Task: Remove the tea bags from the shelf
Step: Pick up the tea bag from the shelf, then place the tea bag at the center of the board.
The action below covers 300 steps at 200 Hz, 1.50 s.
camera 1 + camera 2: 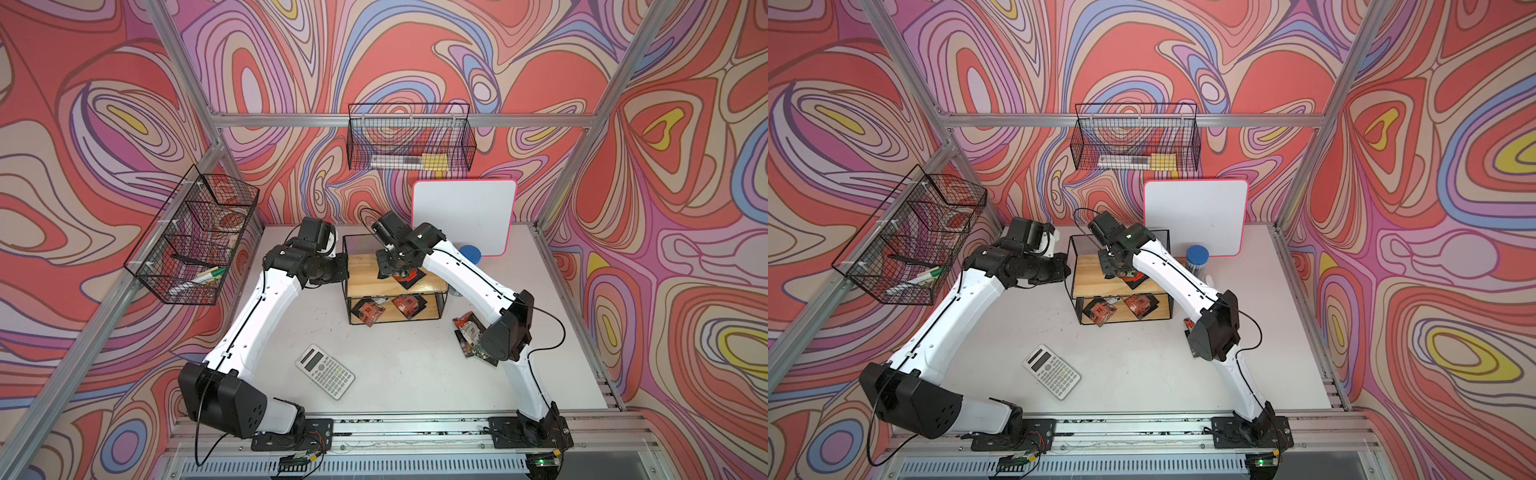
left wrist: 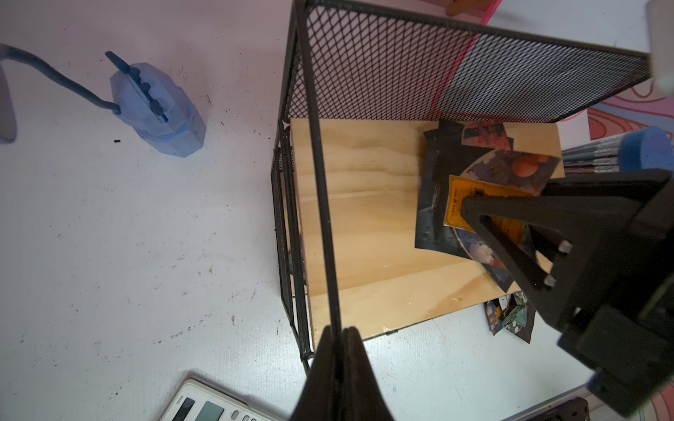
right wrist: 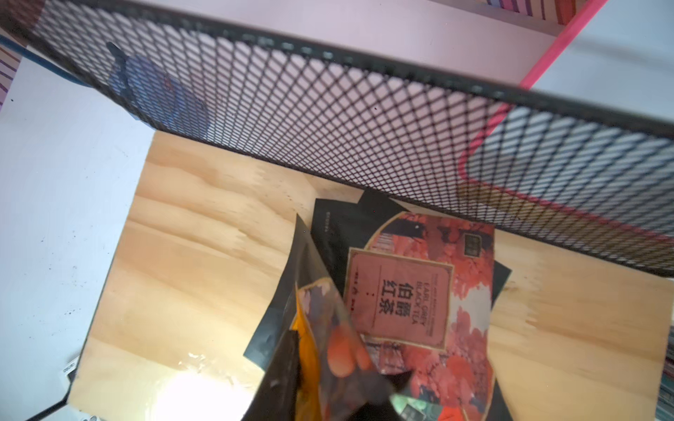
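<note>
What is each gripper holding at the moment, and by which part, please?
The left gripper clamps a frame rod of the shelf. The right gripper pinches an orange-label tea bag near one edge, its far corner tilted up.

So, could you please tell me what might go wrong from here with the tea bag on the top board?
The right pincer holds the orange tea bag bent and tilted, so it could slip out. It overlaps the red tea bag, which may get dragged along. The left pincer clamps a post of the shelf; a jerk there could tip it.
</note>
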{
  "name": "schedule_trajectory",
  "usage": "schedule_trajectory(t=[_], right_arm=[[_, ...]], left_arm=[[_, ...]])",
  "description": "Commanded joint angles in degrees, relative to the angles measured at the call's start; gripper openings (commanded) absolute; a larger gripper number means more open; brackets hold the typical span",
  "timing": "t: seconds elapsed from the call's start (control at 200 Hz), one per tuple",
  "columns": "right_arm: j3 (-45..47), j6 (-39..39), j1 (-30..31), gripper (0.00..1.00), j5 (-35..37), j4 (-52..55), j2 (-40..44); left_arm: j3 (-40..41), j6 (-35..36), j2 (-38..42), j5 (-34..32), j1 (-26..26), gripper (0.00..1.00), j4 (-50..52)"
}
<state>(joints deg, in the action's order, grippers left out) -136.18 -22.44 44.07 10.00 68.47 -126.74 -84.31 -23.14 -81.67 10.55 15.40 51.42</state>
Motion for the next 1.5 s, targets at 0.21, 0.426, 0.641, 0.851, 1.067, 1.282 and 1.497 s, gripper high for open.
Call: schedule_trajectory(t=[0.21,0.426,0.641,0.851,1.067,1.282,1.497], right_arm=[[2.0,-2.4,-0.1,0.11,-2.1,-3.5,8.4],[11.5,-4.2,-0.1,0.04,-1.0,-11.7,17.6],[24.7,-9.0,-0.4,0.00,14.7,-16.5,31.0],[36.9,-20.9,-6.2,0.00,24.2,-10.6,41.7],[56.0,-26.9,-16.3,0.00,13.0,-13.4,52.1],[71.0,-27.7,-19.1,0.00,4.3,-19.4,56.6],[79.6,-27.2,-20.2,0.00,-3.5,-24.0,55.3]], left_arm=[[-0.7,0.2,-0.2,-0.2,-0.1,0.00,0.8],[-0.3,0.3,0.1,-0.4,0.0,0.00,1.0],[-0.2,0.3,0.4,-0.4,0.0,0.00,0.9],[-0.1,0.3,0.4,-0.4,0.0,0.00,1.0],[0.1,0.4,0.5,-0.7,0.0,0.00,1.0],[0.0,0.3,0.5,-0.7,0.0,0.00,0.9],[-0.3,0.2,0.4,-0.6,0.0,0.00,1.0]])
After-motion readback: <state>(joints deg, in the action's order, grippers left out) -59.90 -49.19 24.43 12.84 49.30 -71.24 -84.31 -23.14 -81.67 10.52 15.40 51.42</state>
